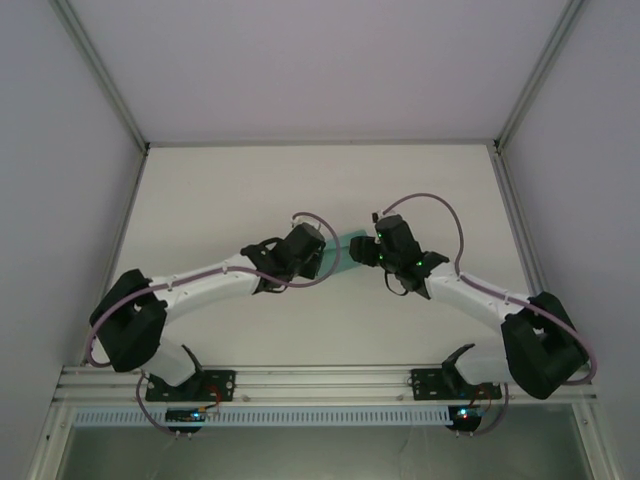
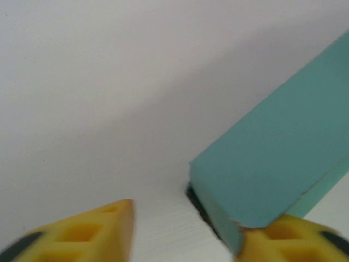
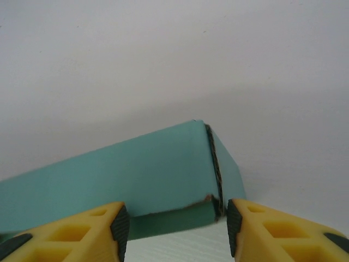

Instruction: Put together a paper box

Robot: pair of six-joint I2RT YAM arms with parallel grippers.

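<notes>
Layout of the workspace. A small teal-green rectangular card box is held above the flat white table, about midway across it and well ahead of the two arm bases at the near edge. The left gripper stands just left of the box, the right gripper just right of it, so the box sits between them. Left wrist view: the box lies ahead and right of the left gripper, its near corner at the right-hand finger. Right wrist view: one end of the box lies between the fingers of the right gripper

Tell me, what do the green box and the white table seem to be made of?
The paper box: thin card, matte teal; its edges are thin, and one corner looks frayed, showing a darker core. The table: white, matte, with a faint fine grain close up; perhaps laminate or painted board.
</notes>
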